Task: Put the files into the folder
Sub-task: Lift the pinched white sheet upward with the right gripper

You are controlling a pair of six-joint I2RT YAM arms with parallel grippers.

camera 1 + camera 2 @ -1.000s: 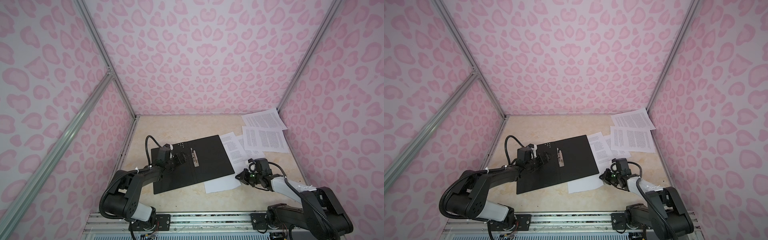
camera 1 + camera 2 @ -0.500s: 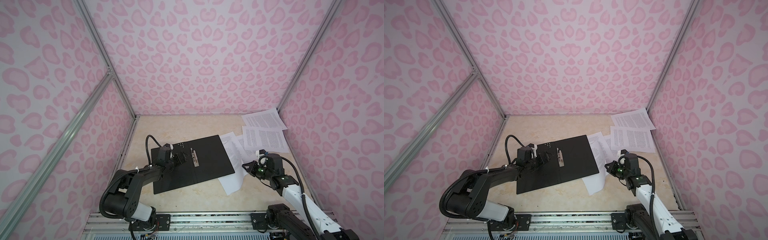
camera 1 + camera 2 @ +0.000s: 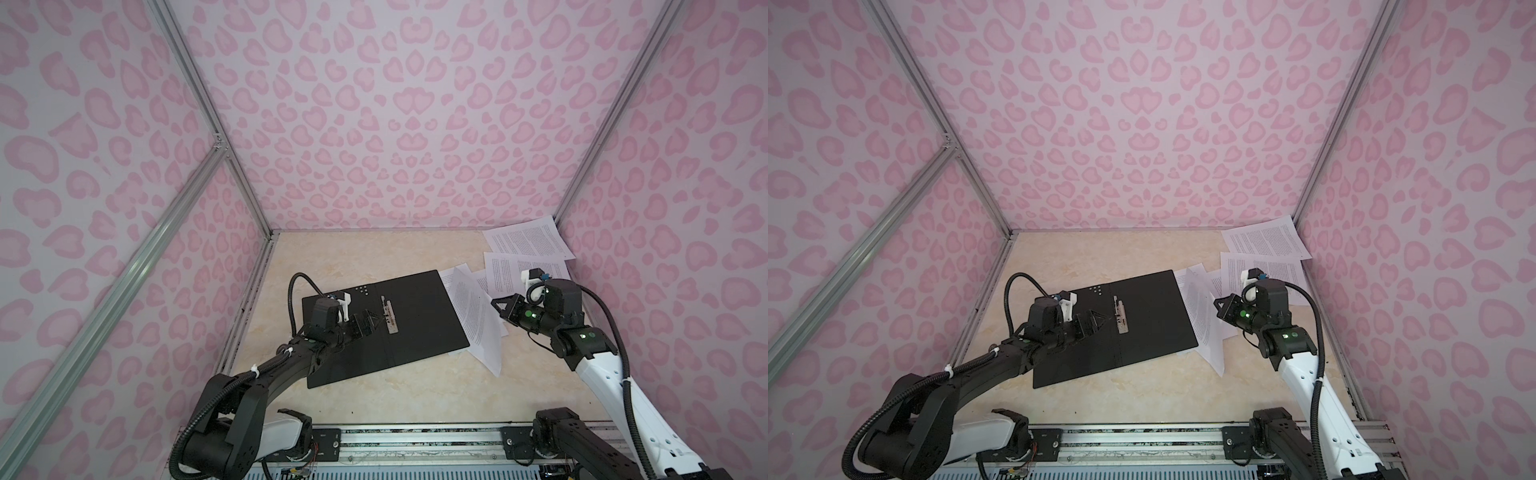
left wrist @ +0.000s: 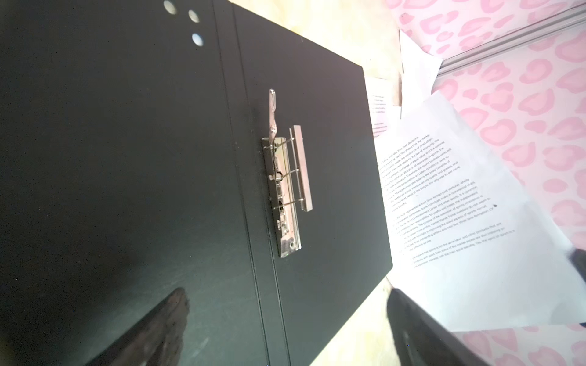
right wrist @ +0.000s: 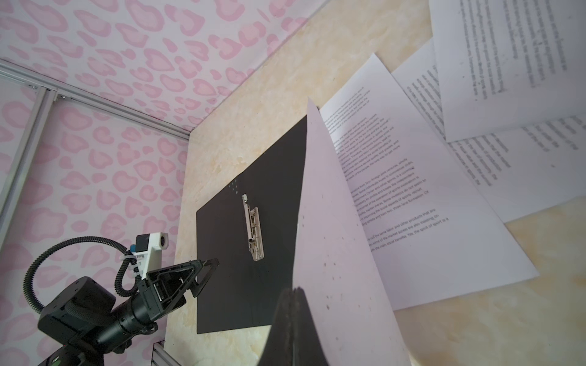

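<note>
The folder (image 3: 415, 316) lies open on the table with its black inside up and a metal clip (image 3: 390, 318) beside its spine; it shows in both top views (image 3: 1154, 316). My left gripper (image 3: 372, 324) hovers open just left of the clip, its dark fingertips (image 4: 171, 307) spread wide over the black cover (image 4: 126, 158). My right gripper (image 3: 496, 305) is shut on the edge of one of the files, a printed white sheet (image 3: 476, 320) that stands lifted, almost on edge, right of the folder. The pinch (image 5: 295, 290) sits on that sheet's blank side (image 5: 333, 237).
More printed sheets lie flat behind and right of the held one, one (image 3: 525, 241) in the back right corner against the pink wall and another (image 3: 509, 270) under the right wrist. Pink patterned walls close in three sides. Bare beige tabletop (image 3: 374, 257) shows behind the folder.
The right gripper has risen and drawn back with the sheet, which went from lying flat near the folder's front right corner to standing up on edge. The left arm has risen a little and shifted sideways.
</note>
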